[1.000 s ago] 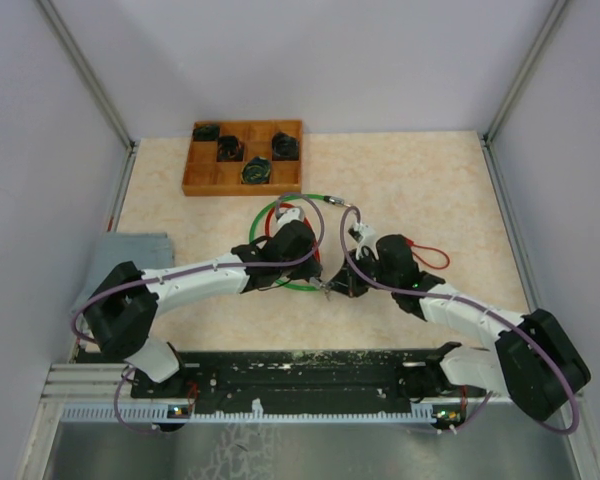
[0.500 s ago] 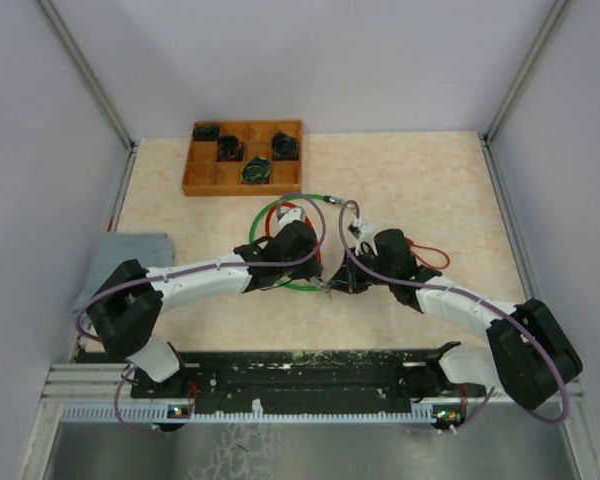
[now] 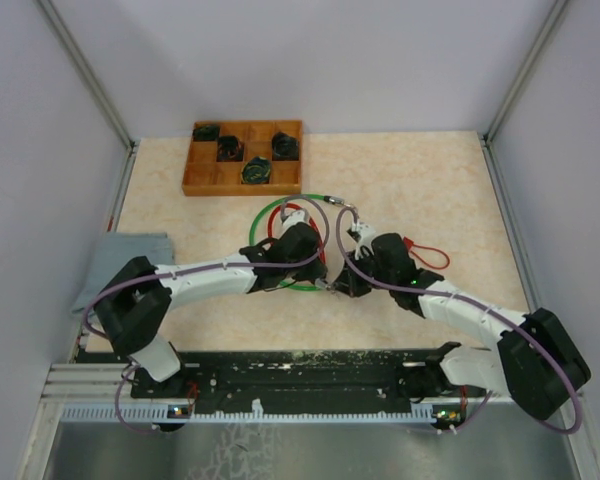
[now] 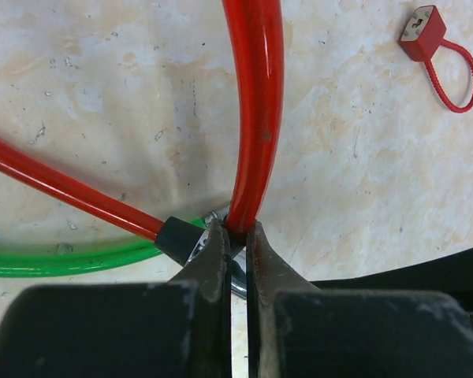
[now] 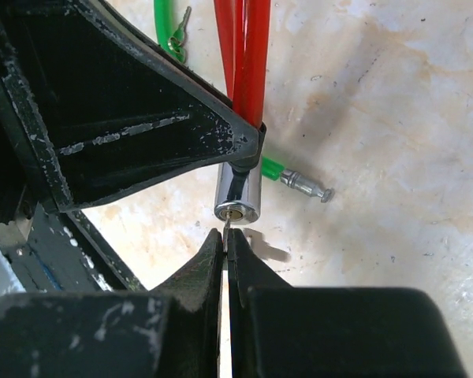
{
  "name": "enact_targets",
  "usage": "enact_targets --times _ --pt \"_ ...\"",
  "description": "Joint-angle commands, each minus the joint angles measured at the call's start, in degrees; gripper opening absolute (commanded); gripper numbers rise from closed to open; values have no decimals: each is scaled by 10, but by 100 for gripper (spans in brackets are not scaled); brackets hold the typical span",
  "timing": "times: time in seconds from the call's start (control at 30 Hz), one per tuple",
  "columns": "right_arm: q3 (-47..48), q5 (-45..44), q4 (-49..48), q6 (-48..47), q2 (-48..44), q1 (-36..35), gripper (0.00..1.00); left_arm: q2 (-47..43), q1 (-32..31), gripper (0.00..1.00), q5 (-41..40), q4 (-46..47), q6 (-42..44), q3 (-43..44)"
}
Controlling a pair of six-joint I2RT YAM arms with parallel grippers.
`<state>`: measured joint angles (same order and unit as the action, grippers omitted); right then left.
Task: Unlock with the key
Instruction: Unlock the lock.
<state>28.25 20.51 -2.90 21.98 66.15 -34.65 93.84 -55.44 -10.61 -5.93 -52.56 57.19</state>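
Beige marbled tabletop [image 3: 430, 190]: near its middle, toward the near edge, the key [image 5: 225, 228] points its tip at the keyhole of the chrome lock cylinder [image 5: 238, 193], pinched in the right gripper [image 5: 225, 240]. The left gripper [image 4: 235, 236] clamps the red cable [image 4: 256, 94] right at the cylinder. A green cable [image 4: 63, 260] lies alongside, and a wooden tray [image 3: 195, 185] sits near the far-left corner.

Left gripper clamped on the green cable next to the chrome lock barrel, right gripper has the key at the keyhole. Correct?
Wrong cable: the left gripper is clamped on the red cable, not the green cable, as the left wrist view shows. The rest holds: the grip is next to the chrome lock barrel and the right gripper has the key at the keyhole.
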Motion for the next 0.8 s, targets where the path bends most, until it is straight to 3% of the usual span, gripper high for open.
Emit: enact_targets --times 0.0,0.13,0.33,0.47,0.77 --pt "34 -34 -133 59 -1 -6 0 -26 -25 10 148 104 -68 10" --pt "35 -47 -124 98 0 -7 0 -86 4 42 137 130 -79 -42" --pt "19 -43 -161 170 7 -7 0 -174 21 69 96 118 -78 -89" --pt "2 -60 -189 231 -3 -7 0 -229 42 77 98 116 -112 -156" --pt "-17 -80 -219 299 -19 -7 0 -288 110 82 153 180 -211 -299"
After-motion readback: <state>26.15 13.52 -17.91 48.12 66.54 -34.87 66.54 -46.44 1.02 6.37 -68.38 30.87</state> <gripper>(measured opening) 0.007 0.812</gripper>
